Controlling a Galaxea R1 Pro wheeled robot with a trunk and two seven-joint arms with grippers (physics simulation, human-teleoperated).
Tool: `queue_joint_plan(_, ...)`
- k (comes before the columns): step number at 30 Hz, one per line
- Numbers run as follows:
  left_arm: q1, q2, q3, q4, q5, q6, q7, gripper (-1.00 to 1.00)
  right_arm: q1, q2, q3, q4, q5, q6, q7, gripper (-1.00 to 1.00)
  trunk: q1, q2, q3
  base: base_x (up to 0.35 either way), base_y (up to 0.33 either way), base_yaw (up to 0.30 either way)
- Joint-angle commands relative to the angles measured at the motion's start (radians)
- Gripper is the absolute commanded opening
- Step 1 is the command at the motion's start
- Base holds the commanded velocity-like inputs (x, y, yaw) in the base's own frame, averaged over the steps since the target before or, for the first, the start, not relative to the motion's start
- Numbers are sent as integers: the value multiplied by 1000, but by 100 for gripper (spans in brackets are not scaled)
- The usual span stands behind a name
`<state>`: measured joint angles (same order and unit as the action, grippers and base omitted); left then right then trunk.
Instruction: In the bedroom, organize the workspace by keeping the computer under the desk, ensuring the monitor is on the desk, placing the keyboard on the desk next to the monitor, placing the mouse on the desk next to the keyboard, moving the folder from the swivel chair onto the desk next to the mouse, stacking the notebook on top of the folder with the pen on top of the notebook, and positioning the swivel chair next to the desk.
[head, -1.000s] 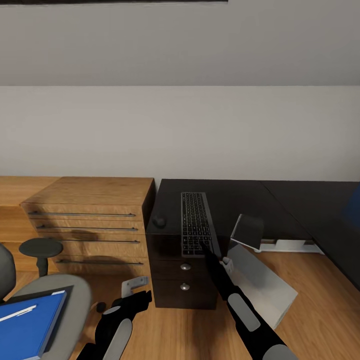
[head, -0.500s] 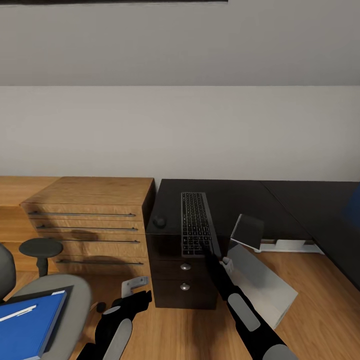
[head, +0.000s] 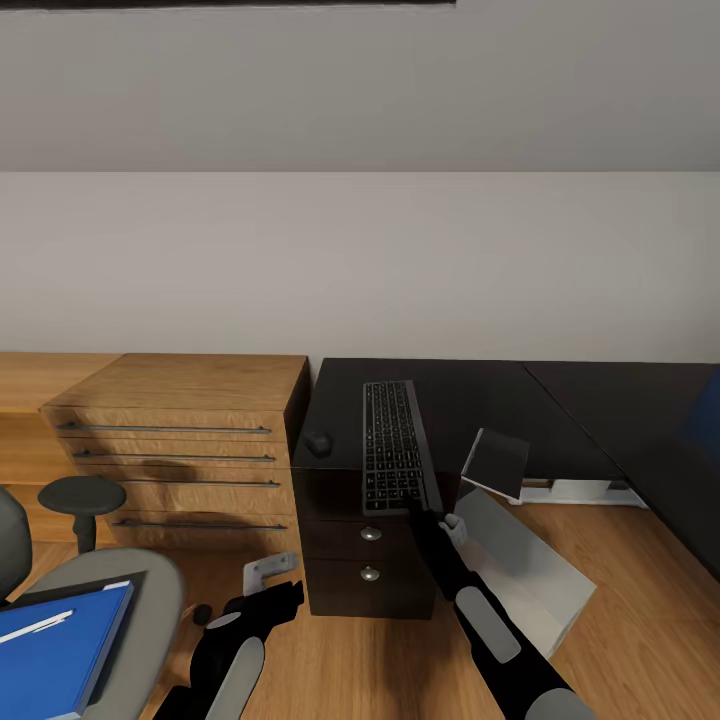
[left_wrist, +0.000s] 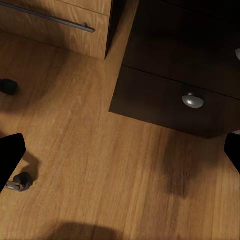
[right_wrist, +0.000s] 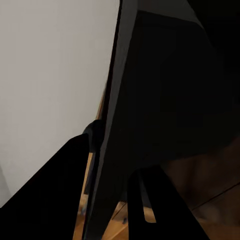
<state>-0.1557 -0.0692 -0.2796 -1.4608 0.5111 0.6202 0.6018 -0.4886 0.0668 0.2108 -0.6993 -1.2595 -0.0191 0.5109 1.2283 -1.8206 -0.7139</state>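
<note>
1. My right gripper (head: 412, 503) was clamped on the near end of the keyboard (head: 393, 444), which lay lengthwise on the black top of the desk (head: 480, 400) above the dark drawer cabinet (head: 368, 560).
2. In the right wrist view the keyboard's thin edge (right_wrist: 112, 150) ran between my two dark fingers (right_wrist: 145, 205), with the pale wall beside it.
3. My left gripper (head: 268, 590) hung low over the wood floor (head: 330, 660), just beside the drawer cabinet, with its jaws spread wide and nothing between them.
4. In the left wrist view the two fingertips (left_wrist: 10, 157) sat far apart over bare floor, facing the cabinet's lower drawer and its round silver knob (left_wrist: 193, 101).
5. The mouse (head: 319, 443) rested on the desk top beside the keyboard, on the side towards the light-wood chest of drawers (head: 190, 440).
6. The swivel chair (head: 130, 600) stood in front of the chest of drawers, well apart from the desk.
7. The blue folder (head: 60, 650) lay on its seat, with a thin pale pen (head: 35, 627) on top.
8. A pale grey slab (head: 520, 560), perhaps the computer, leaned on the floor under the desk next to the drawer cabinet.
</note>
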Motion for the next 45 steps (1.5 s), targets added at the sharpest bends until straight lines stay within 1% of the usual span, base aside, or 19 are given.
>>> queue_joint_plan(1, -1, 0, -1, -1, 10, 1, 10, 100, -1, -1, 3, 1, -12, -1, 3, -100, -4, 7, 2, 0, 0, 0)
queue_joint_plan(6, -1, 0, -1, -1, 10, 1, 10, 100, -1, -1, 4, -4, -12, 0, 5, -100, -23, 42, 18, 0, 0, 0)
queue_joint_plan(14, -1, 0, -1, 0, 10, 1, 10, 100, 11, -1, 4, -88, -12, 0, 5, -100, -54, 98, 43, 0, 0, 0)
queue_joint_plan(19, -1, 0, -1, 0, 10, 1, 10, 100, 60, -2, 4, -186, -12, -1, 2, -100, -73, 133, 59, 0, 0, 0)
queue_joint_plan(24, -1, 0, 0, 0, 10, 1, 10, 100, 125, -7, 4, -312, -8, -1, -1, -100, -92, 168, 74, 0, 0, 0)
queue_joint_plan(27, -1, 0, -1, 0, 10, 1, 10, 100, 167, -24, 4, -388, -9, -2, -1, -100, -104, 189, 84, 0, 0, 0)
queue_joint_plan(30, -1, 0, -1, 0, 10, 1, 10, 100, 192, -41, 4, -438, -12, -1, -2, -100, -115, 210, 93, 0, 0, 0)
queue_joint_plan(31, -1, -1, 0, 0, 10, 1, 10, 100, 200, -50, 4, -457, -13, 2, -1, -100, -119, 217, 96, 0, 0, 0)
queue_joint_plan(37, -1, -1, 0, 0, 10, 1, 10, 100, 204, -61, 4, -466, -13, 37, -1, -100, -142, 259, 115, 0, 0, 0)
queue_joint_plan(45, -1, -1, 0, 0, 10, 1, 10, 100, 205, -59, 6, -468, -14, 46, -1, -100, -173, 315, 140, 0, 0, 0)
